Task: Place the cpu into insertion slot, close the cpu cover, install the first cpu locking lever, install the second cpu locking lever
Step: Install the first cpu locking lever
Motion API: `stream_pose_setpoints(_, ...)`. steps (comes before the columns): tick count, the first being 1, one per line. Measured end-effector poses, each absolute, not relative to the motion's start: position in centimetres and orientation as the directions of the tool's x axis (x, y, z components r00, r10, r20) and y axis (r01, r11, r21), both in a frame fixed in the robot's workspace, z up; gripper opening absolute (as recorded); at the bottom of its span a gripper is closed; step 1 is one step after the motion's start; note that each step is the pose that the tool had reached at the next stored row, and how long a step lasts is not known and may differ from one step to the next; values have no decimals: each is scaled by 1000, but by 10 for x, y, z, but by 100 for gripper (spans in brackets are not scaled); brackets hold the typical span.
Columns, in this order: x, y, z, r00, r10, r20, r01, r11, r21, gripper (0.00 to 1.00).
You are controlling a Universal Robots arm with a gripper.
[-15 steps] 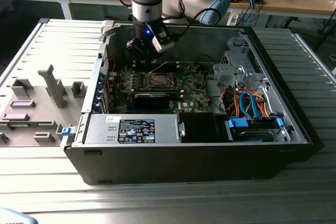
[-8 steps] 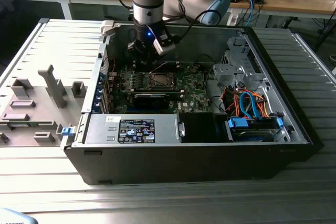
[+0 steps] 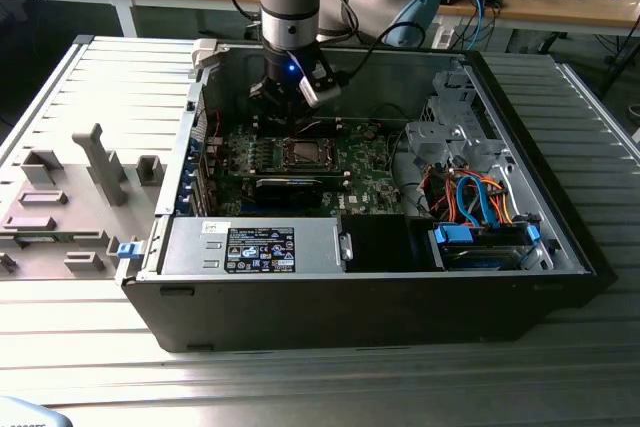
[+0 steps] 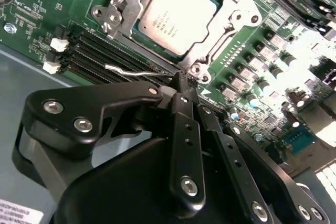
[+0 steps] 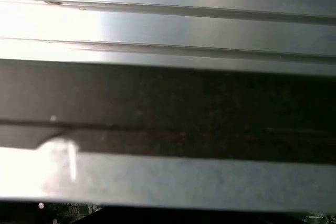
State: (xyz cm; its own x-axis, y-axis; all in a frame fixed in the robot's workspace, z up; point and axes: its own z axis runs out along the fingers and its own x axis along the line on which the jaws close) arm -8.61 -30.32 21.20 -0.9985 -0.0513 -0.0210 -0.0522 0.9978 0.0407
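We see the arm reaching down into the open computer case [image 3: 520, 292], and we take the cpu [image 4: 176, 17] as our landmark, a dull silver-grey square lying flat in the insertion slot [image 3: 302, 154] on the green motherboard [image 4: 47, 11]. In the exterior view the gripper [image 3: 288, 112] hangs just above the slot, on the far side of it from the long black card [image 3: 290, 187] that stands across the board. In the second wrist view the cpu cover [image 4: 223, 22] lies down around the cpu as a silvery frame, its big square opening showing the chip's metal top, with screws at the corners of the socket bracket. In that same view the gripper [image 4: 185, 77] has its black fingers [image 4: 186, 129] drawn together, their tips meeting just beside the corner of the cover nearest the camera; they appear clenched there on a thin silvery locking lever [image 4: 134, 70], a bent wire rod that runs from the tips out over the row of dark memory slots [image 4: 100, 59] beside the cpu. Beyond the cpu, on the side away from those slots, stand rows of small grey components [image 4: 262, 61]. The first wrist view looks on ribbed metal bands [image 5: 168, 30] and a dark strip, with a sliver of green board at one edge
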Motion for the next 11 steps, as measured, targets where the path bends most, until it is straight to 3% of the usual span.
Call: stream_pose_setpoints(11, -68, -302, 204, -998, -54, -21, -55, 998, 41, 11)
